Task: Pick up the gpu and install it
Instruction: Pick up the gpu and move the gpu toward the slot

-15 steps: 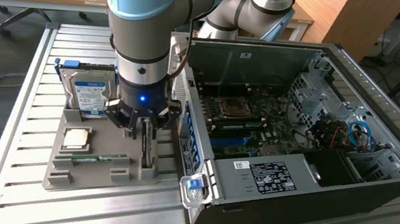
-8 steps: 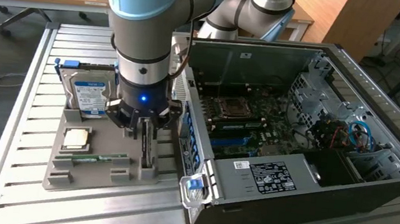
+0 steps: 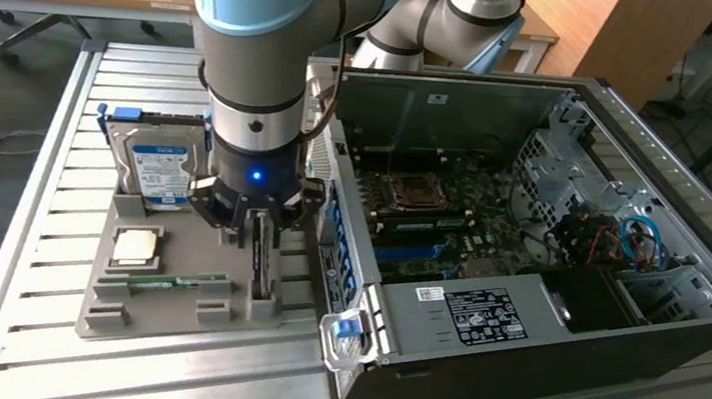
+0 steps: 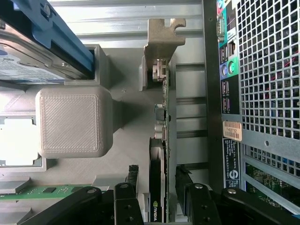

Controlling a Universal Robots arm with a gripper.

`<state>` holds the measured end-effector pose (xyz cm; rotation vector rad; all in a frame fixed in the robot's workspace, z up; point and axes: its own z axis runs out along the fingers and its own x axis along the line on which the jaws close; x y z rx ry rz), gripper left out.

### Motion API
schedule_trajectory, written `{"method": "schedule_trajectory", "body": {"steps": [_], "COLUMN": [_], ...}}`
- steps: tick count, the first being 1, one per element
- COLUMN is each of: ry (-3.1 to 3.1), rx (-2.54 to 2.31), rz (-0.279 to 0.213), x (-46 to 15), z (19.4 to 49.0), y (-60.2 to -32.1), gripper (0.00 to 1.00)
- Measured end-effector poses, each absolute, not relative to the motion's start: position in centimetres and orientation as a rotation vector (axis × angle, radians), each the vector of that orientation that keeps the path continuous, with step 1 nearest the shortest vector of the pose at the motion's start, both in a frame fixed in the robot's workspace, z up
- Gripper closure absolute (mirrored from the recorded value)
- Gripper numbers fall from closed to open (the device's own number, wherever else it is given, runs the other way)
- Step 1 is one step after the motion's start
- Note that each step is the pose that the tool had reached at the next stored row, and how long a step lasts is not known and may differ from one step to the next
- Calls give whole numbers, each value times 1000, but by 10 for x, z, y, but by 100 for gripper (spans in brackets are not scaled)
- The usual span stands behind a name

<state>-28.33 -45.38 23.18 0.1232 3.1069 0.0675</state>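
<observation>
Wrist view has my gripper released and empty, jaws either side of the thin black rectangular gpu card standing on edge in the grey plastic holder on the bench; I'd centre it, then squeeze both faces evenly

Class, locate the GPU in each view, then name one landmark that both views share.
Exterior view: GPU stands on edge in the grey holder, under the gripper.
Wrist view: GPU seen edge-on between the open fingers.
Shared landmark: the blue-railed hard drive.
</observation>
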Motion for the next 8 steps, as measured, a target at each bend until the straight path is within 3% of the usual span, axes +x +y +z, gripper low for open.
{"method": "schedule_trajectory", "body": {"steps": [5,6,8], "ry": [3107,3107,3107], "rx": [123,123,123], "rz": [67,67,67], "x": [-283,-283,-283], "z": [232,232,232], "y": [-454,-454,-454], "gripper": [56,64,64]}}
